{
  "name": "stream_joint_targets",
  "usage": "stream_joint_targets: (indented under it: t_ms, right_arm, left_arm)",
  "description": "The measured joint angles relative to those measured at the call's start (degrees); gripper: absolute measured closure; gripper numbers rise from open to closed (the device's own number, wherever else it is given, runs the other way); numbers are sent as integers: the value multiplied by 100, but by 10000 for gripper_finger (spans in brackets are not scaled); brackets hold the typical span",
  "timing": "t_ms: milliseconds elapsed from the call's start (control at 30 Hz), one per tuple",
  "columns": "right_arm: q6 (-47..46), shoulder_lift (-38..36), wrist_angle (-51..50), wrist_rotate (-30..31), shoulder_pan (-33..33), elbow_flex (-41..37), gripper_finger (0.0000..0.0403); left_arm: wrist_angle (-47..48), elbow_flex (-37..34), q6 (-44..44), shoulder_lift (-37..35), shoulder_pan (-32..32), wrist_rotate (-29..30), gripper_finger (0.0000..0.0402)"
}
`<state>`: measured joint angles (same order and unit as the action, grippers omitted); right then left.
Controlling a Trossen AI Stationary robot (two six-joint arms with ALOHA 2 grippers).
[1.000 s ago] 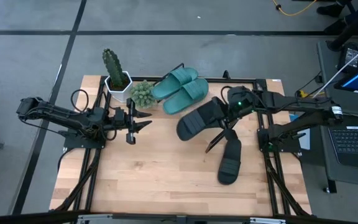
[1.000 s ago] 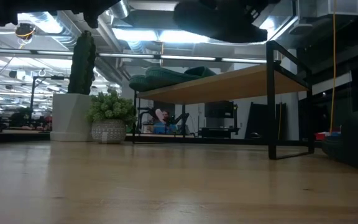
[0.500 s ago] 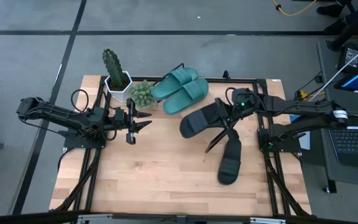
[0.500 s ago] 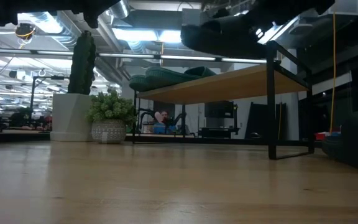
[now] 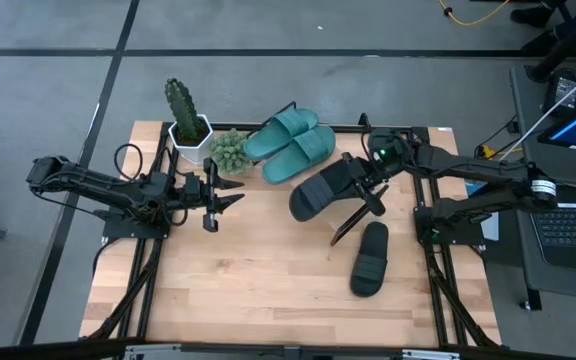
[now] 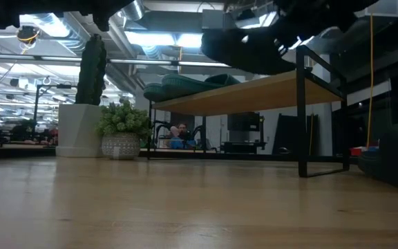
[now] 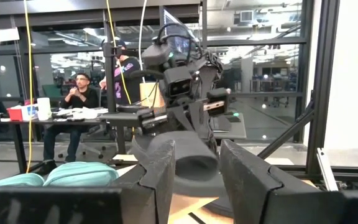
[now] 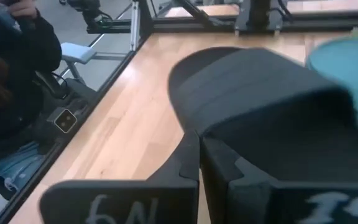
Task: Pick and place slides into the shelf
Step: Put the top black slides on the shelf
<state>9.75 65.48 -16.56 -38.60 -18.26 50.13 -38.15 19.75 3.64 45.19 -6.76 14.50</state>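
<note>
The right gripper held one black slide clamped in closed fingers above the shelf. Pinched at one edge, it could slip or land crooked beside the teal pair. The left gripper waited, fingers partly open and empty.

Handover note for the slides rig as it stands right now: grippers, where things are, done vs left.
Right gripper: shut on a black slide, held in the air at the shelf, beside the teal pair.
Left gripper: part open, empty, waiting at the table's left side near the small plant and cactus.
Done: both teal slides lie side by side on the shelf.
Left: set down the held black slide, then pick the second black slide, lying on the tabletop on the right side.
</note>
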Motion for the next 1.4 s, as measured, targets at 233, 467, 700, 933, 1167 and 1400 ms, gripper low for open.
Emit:
stream_joint_targets:
  t_ms: [233, 467, 700, 933, 1167, 1400]
  right_arm:
    - [281, 362, -4, -267, -370, -7, 400]
    - [582, 575, 9, -610, -660, -7, 400]
    - [789, 857, 87, -977, -883, -4, 400]
    - [1000, 1037, 280, -1262, -1069, -1, 400]
    - [1292, 1066, 345, -1312, -1163, 2, 400]
    - [1497, 1066, 354, -1291, -1163, 2, 400]
  left_arm:
    - [-1, 0, 2, 0, 0, 0, 283]
    - [-1, 0, 11, 0, 0, 0, 282]
    - [-2, 0, 100, 2, 0, 0, 282]
    - [0, 1, 152, 2, 0, 2, 282]
    - [-2, 2, 155, 6, 0, 2, 282]
    - [-1, 2, 157, 7, -1, 2, 282]
